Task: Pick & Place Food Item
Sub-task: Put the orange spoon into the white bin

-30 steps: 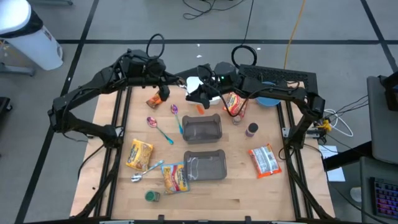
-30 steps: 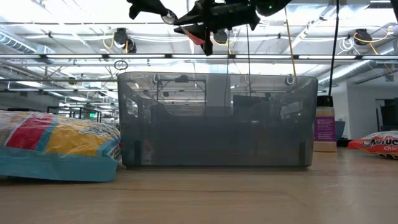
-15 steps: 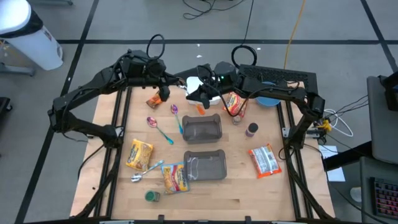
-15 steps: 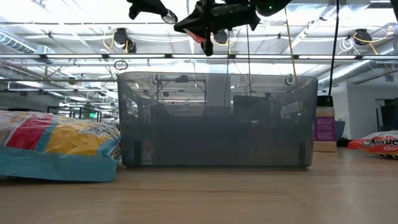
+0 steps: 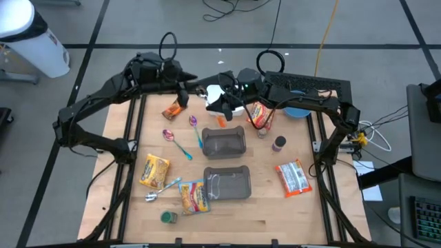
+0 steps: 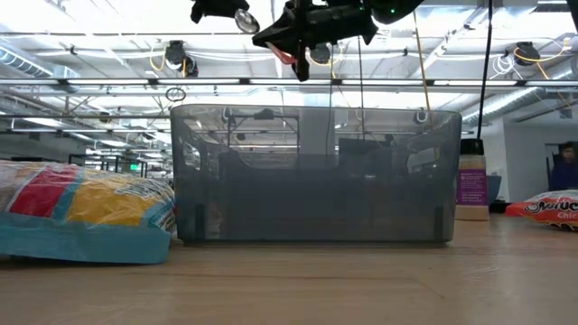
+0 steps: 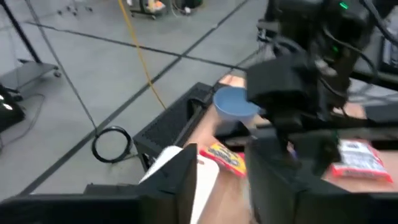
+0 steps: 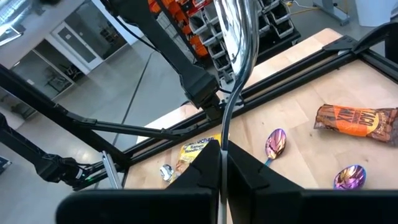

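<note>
My right gripper hangs high over the far middle of the table, shut on a silver spoon. My left gripper is open and empty, raised over the far left. It is high above a brown-orange snack packet that lies flat on the table. A yellow noodle packet lies to the right of my right gripper. A grey container stands in front of both grippers, and a second one stands nearer. My right gripper pinches the spoon's thin handle between its two fingers. The spoon runs on ahead of the fingers, with its bowl at the far end. It is lifted clear of the table.
Two purple spoons lie left of the far container. Yellow packets, a metal spoon and a green-lidded jar lie near left. A red-white packet, a bottle and a blue bowl are on the right.
My left gripper has moved a little up and toward the table's far edge, away from the brown-orange packet. It has opened. My right gripper has kept still with the spoon.
</note>
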